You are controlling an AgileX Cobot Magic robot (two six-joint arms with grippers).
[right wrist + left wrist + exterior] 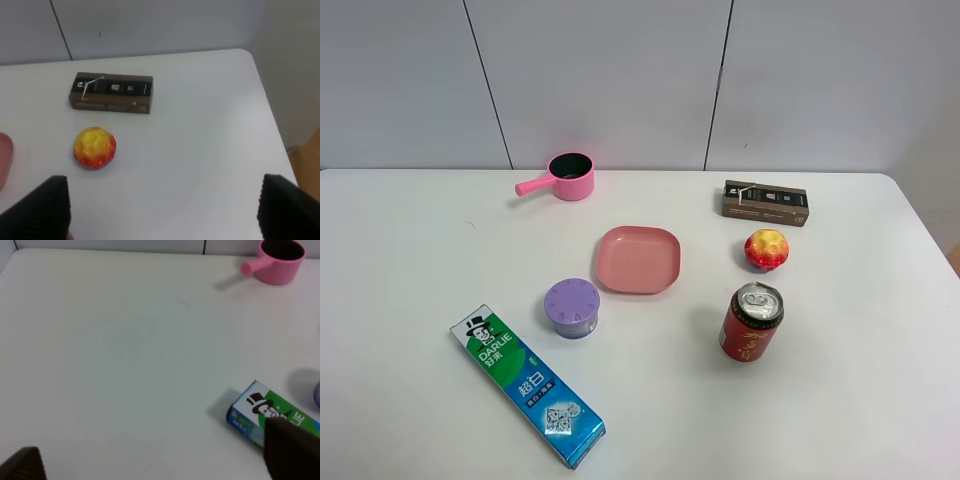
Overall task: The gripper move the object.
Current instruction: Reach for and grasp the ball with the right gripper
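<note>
Readable text first: the toothpaste box [528, 385] says "DARLIE" in white on green, with a top-hat man logo and white Chinese characters on the blue part. Its long axis runs diagonally, logo end far-left, other end near-right in the high view. The red can [751, 323] has gold script you can't read, and its top is up with the pull tab showing. The brown box [765, 202] has small white print, too small to read.

The ball [766, 249] sits on the right part of the tabletop [420, 250], between the brown box behind it and the red can in front, right of the pink plate [638, 260], touching none of them. It's round, so no real long axis; the yellow patch faces up, with red around the lower part.

Right hand [162, 210]: released, fingers [37, 207] spread wide, nothing between them. The ball lies ahead of it on the tabletop, no contact.

Left hand [155, 460]: also released, fingers wide apart and gripping nothing, above the tabletop just by the logo end of the toothpaste box.

Neither hand shows in the high view.

Also there: a purple jar [572, 307] just front-left of the pink plate, and a pink pot [570, 176] at the far edge, handle pointing left
</note>
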